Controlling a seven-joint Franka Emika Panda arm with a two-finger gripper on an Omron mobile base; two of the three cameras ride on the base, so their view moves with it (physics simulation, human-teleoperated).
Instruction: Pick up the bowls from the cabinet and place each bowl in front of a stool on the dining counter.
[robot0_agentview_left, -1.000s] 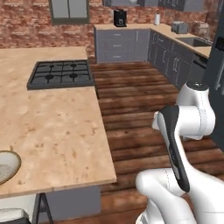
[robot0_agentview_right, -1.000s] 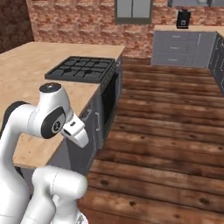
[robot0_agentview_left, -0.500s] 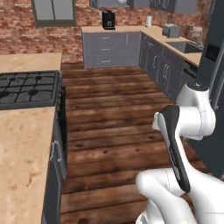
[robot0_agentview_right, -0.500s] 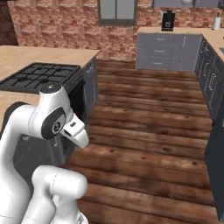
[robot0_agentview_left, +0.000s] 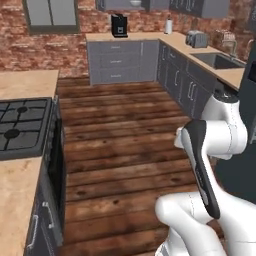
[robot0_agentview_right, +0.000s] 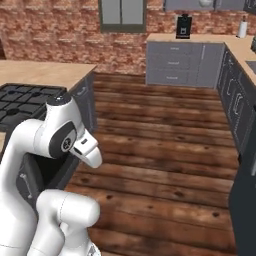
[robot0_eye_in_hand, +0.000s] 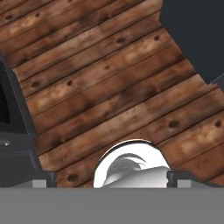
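Wooden floorboards (robot0_eye_in_hand: 113, 83), dark brown and knotted, lie under the downward-pointing hand camera. At the bottom of that view the gripper (robot0_eye_in_hand: 113, 178) has its two dark fingertips (robot0_eye_in_hand: 177, 177) spread wide apart with nothing between them; a dark grey panel crosses the upper right corner and a grey cabinet face sits at the left edge.

From the left base camera, the white arm (robot0_agentview_left: 210, 150) folds up at lower right. To its left runs the dining counter (robot0_agentview_left: 25, 85), tan-pink stone with a black gas cooktop (robot0_agentview_left: 22, 127) set into it and a grey base below. The right base camera shows the same island at its left edge, with the arm rising in front of it.

Farther off, across open floor, grey drawer units (robot0_agentview_left: 122, 62) stand against a red brick wall (robot0_agentview_left: 55, 45), topped by a narrower stone counter carrying a black coffee machine (robot0_agentview_left: 118, 25). The left base camera adds a toaster (robot0_agentview_left: 196, 38) and a sink (robot0_agentview_left: 217, 61) along the right-hand counter, of which the right base camera catches just the edges.

Highest and farthest, grey wall cabinets (robot0_agentview_left: 165, 5) hang above the coffee machine. A pale rounded bowl (robot0_agentview_left: 135, 3) shows on an open shelf there, small and blurred; the right base camera also shows a pale shape (robot0_agentview_right: 205, 3) at that height. A framed window (robot0_agentview_right: 122, 15) sits in the brick.
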